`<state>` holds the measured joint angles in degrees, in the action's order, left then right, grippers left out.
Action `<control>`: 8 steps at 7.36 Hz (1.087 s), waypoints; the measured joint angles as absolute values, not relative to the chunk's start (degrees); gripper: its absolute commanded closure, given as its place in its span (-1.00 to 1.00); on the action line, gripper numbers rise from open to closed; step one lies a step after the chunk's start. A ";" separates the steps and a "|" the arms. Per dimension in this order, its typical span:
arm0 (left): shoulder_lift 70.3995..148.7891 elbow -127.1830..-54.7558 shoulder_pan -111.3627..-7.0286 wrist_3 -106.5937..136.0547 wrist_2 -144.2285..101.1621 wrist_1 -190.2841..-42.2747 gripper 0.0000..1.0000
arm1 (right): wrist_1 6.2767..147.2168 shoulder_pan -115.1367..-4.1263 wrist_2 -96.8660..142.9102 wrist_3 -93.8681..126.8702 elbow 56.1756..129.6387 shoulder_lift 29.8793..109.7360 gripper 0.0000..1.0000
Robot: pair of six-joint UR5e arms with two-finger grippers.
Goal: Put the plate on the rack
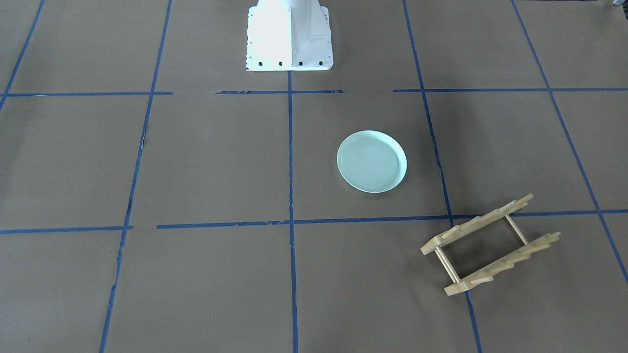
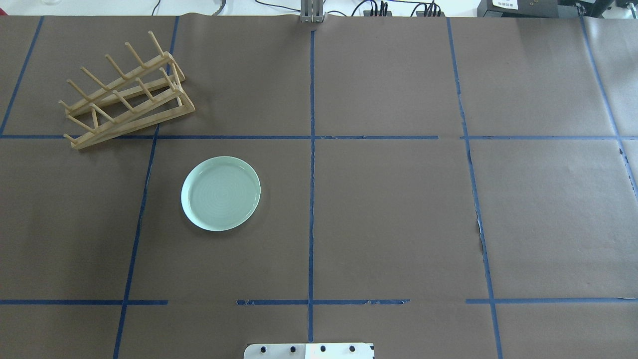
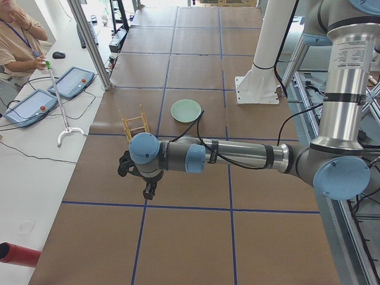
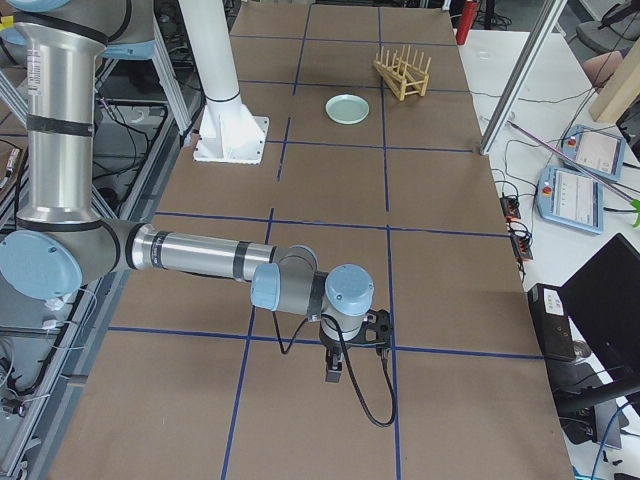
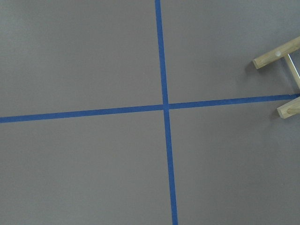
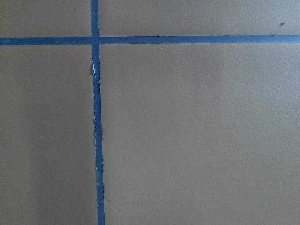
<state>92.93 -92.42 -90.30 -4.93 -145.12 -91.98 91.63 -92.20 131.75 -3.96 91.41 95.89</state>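
Note:
The pale mint-green plate (image 1: 372,162) lies flat on the brown paper-covered table, also in the overhead view (image 2: 221,193) and both side views (image 3: 186,110) (image 4: 347,108). The light-wood rack (image 1: 490,245) stands empty beyond it, toward the robot's left (image 2: 127,97) (image 3: 135,124) (image 4: 402,72). One end of the rack shows at the right edge of the left wrist view (image 5: 277,57). My left gripper (image 3: 149,189) hovers over the table to the robot's left of the rack. My right gripper (image 4: 335,365) hovers far off at the table's other end. I cannot tell whether either is open or shut.
The white robot pedestal (image 1: 289,37) stands at the table's robot side (image 2: 309,350). Blue tape lines (image 5: 164,107) grid the table. Teach pendants (image 3: 71,80) and an operator (image 3: 18,41) are at a side bench. A red cylinder (image 3: 18,254) lies there too.

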 measured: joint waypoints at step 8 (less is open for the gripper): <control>106.18 -99.99 -57.77 73.01 -133.55 -113.13 -0.99 | 91.62 -92.20 131.75 -3.97 91.41 95.89 -1.00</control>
<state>106.18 -99.99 -57.77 73.01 -133.55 -113.13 91.62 -92.20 131.75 -3.97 91.41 95.89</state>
